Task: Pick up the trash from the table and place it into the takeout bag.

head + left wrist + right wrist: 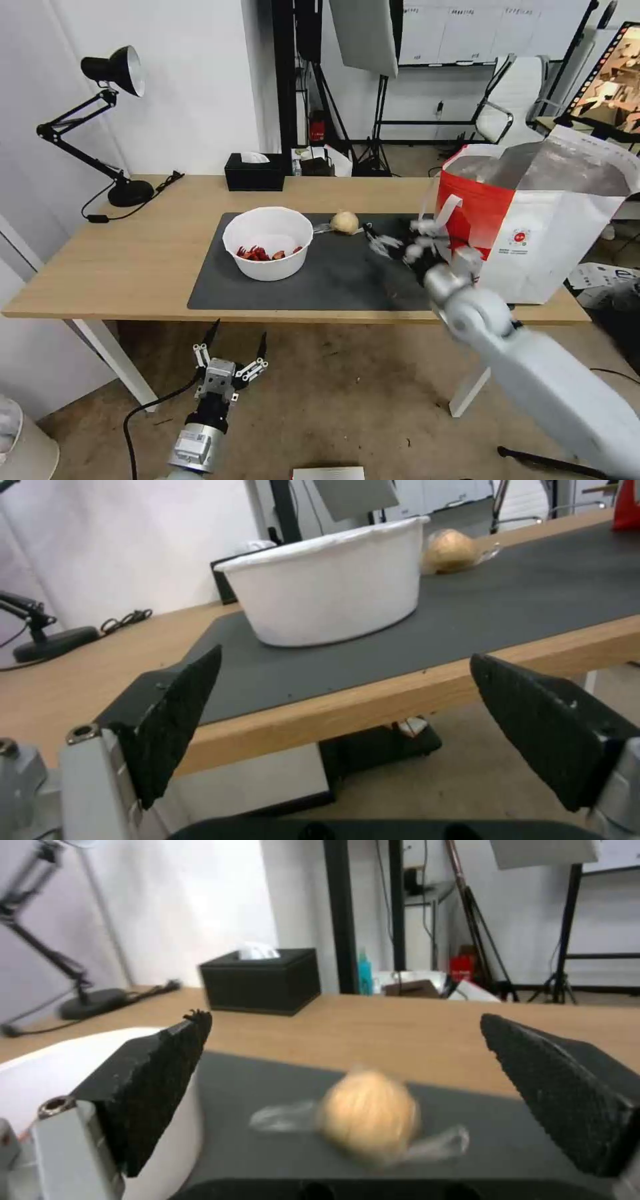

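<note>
Head view: light-wood table (pixel 133 253) with dark grey mat (pixel 333 280) on top. White bowl (pixel 268 242) on the mat's left half, red scraps inside. Beige lump (pixel 345 222) just beside the bowl on its right, near the mat's far edge, resting on a bit of clear film. Takeout bag (pixel 540 220) upright at the table's right end, mouth open, foil lining exposed, red logo facing forward. Right gripper (pixel 381 243) above the mat, between lump and bag, close to the lump but apart from it (blurred, fingers spread). Left gripper (pixel 235 341) in front of the table, a little higher than its top, fingers spread, nothing held. Black tissue box (pixel 254 172) and desk lamp (pixel 110 120) along the far side.

Left wrist view: black fingers (pixel 179 715) wide apart, a little higher than the table's front edge. Bowl (pixel 330 595) ahead on the mat; lump (pixel 451 551) behind it.

Right wrist view: fingers (pixel 160 1090) wide apart, the lump (pixel 370 1115) lying between and beyond them on the mat, untouched. Bowl rim (pixel 60 1065) behind one finger. Tissue box (pixel 260 980) farther back on bare wood.
</note>
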